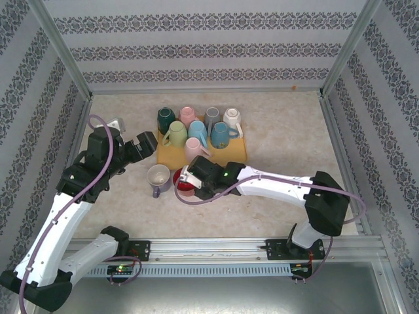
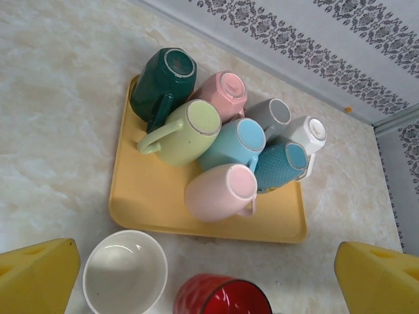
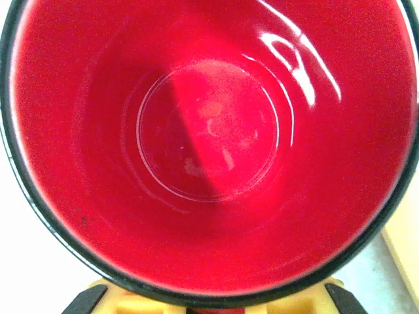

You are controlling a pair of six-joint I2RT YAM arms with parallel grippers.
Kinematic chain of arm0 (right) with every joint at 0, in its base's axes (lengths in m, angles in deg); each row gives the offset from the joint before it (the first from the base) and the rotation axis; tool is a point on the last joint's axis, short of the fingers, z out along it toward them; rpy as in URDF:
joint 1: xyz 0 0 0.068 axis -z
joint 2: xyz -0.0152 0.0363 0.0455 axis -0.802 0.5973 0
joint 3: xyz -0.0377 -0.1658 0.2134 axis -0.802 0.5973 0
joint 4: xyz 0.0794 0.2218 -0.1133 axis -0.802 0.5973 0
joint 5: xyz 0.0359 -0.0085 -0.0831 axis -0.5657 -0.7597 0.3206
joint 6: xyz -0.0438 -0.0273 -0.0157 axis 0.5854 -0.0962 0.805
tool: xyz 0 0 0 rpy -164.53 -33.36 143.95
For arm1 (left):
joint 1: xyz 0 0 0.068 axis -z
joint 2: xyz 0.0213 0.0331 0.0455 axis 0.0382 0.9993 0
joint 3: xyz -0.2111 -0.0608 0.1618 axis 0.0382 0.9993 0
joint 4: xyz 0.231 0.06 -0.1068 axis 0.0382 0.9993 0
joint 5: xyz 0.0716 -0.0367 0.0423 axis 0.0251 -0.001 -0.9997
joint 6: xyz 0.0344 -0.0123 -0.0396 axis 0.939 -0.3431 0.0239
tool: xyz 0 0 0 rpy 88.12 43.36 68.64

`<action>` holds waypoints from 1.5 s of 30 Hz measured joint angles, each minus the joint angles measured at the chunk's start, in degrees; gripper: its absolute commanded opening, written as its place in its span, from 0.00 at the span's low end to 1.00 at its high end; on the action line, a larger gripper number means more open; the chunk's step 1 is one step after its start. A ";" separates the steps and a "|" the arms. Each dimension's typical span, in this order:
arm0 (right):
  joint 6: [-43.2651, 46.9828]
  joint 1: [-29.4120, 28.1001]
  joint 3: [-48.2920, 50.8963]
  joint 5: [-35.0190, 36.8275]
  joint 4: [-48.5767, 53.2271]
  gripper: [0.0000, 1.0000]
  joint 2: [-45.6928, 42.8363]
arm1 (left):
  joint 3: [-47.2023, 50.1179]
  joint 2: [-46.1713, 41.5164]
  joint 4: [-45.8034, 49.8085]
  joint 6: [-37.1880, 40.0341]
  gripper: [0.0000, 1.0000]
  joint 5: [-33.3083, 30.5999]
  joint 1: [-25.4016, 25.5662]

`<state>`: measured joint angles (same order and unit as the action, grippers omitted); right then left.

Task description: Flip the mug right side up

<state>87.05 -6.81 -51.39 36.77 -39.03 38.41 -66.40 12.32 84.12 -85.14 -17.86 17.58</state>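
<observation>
Just off the tray edge, right jaws tight on red mug; left jaws agape.

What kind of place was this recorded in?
Probably a staged lab cell, not a real kitchen: wallpaper panels on a bare metal frame, a marble-look table, and a tray of mugs.

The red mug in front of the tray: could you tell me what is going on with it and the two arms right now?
The right tool is shut on the rim of the red mug, which is mouth up just in front of the yellow tray, beside a purple mug that is also upright. The left tool is open and holds nothing, hovering by the tray's left side. Eight other mugs on the tray show their bases.
</observation>
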 measured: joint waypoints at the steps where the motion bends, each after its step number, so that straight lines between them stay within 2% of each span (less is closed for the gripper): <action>1: -0.98 0.02 0.00 0.94 -0.74 0.00 0.98 | 0.00 0.02 0.15 0.00 1.00 0.02 0.00; 15: -22.40 2.14 0.74 3.04 -4.52 0.01 7.50 | 0.00 0.24 0.74 0.22 1.00 1.46 -0.07; 23: -31.63 0.59 -0.96 5.16 -4.35 0.28 9.18 | 0.00 0.22 1.53 0.31 1.00 1.51 -0.37; 30: -34.58 -2.01 -2.21 5.05 -4.13 0.40 11.06 | 0.02 0.13 2.10 0.48 1.00 2.40 -0.37; 34: -34.99 -2.75 -3.30 4.66 -4.00 0.41 11.06 | 0.02 -0.31 2.27 0.68 1.00 2.75 -0.37; 42: -34.82 -3.52 -5.07 3.54 -4.00 0.28 11.96 | 0.02 -1.36 3.56 1.07 1.00 2.78 -0.37; 45: -34.88 -3.50 -5.84 3.10 -4.20 0.26 12.66 | 0.02 -1.64 3.98 1.11 1.00 2.78 -0.37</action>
<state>52.16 -10.31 -57.23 39.88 -43.23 51.06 -66.38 10.68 88.10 -84.03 -15.09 17.21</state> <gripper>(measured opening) 0.269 0.998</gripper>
